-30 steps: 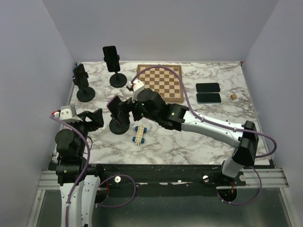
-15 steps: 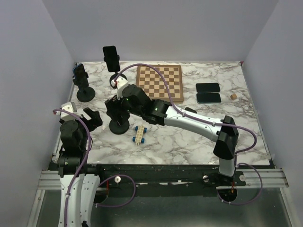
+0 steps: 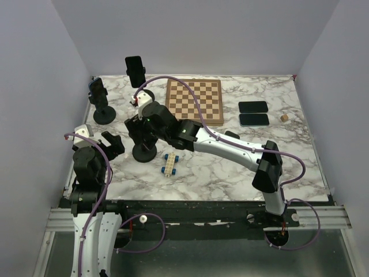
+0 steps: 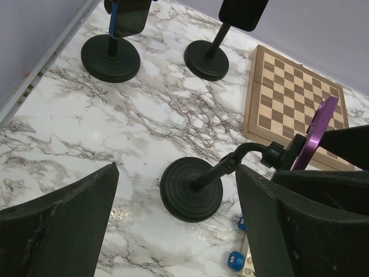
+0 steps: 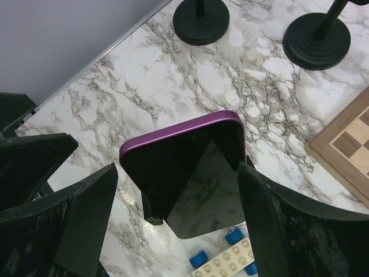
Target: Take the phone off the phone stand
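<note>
Marble-patterned desk, shown from above and from both wrists. At far left, the left claw hangs spread wide and empty, facing the phone stand from the near-left side. This is probably a waiting post from which it could steady the base. Behind it, a far-left stand and a rear stand each carry a handset of their own and play no part here. Left of centre, the phone, in a purple case, sits in the cradle atop the phone stand's bent stem, tilted, with its dark glossy face turned toward the right wrist camera. The right claw reaches across from the right and brackets it. Its jaws are parted, with one finger beside each long edge and a gap showing on both sides, so nothing is gripped. The phone lies between the fingers, roughly centred. The likely next step is to close on it and then lift it clear of the cradle. Just right of the base lies a blue-wheeled toy block. Farther right sit a chessboard and two flat dark handsets.
</note>
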Available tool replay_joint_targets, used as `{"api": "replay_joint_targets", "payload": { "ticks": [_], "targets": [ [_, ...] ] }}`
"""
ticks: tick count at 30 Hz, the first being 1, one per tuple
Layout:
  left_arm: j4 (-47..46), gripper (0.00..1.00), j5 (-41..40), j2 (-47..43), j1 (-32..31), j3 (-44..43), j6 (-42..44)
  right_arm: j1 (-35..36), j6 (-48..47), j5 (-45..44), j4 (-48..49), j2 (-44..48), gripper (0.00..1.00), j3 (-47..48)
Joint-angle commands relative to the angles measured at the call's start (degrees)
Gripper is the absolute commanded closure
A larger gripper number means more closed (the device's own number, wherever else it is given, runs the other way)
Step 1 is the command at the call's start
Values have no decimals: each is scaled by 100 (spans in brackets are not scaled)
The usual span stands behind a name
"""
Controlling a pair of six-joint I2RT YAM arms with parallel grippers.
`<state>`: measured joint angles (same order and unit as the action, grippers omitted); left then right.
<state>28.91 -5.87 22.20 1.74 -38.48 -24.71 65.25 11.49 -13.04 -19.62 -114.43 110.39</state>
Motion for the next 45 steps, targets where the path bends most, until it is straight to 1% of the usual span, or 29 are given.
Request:
{"api": "replay_joint_targets", "payload": {
  "ticks": [1,4,8,12,18,23,26,29,34,39,44,45],
  "targets": [
    [-13,9,-64,-11,-7,-46,-43,50,-122,-166,-209,-97,7,167],
    [1,9,-64,-5,-8,-46,-38,50,-158,-206,-243,-66,3,198],
    [-7,9,-59,9,-7,-46,-41,47,-263,-231,-319,-112,0,235],
    [-18,10,-28,44,-7,-37,-43,21,-291,8,-342,-162,0,344],
    [-28,9,-13,65,-11,-37,-43,-200,-169,411,-253,-190,0,361],
    [-35,9,7,99,-9,-35,-43,-214,-364,664,-210,-252,0,326],
    [-43,9,16,117,-11,-28,-49,-214,-450,613,-224,-321,1,358],
    [-43,7,24,127,-7,-24,-52,-225,-473,576,-236,-402,2,445],
    [-50,7,24,146,-7,-26,-52,-230,-444,662,-185,-483,7,563],
    [-43,7,25,136,-7,-19,-52,-232,-401,500,-202,-545,13,581],
    [-57,7,51,178,-7,-19,-60,-227,-379,338,-165,-484,14,554],
    [-52,7,60,181,-7,-19,-60,-228,-371,337,-161,-470,17,554]
  ]
}}
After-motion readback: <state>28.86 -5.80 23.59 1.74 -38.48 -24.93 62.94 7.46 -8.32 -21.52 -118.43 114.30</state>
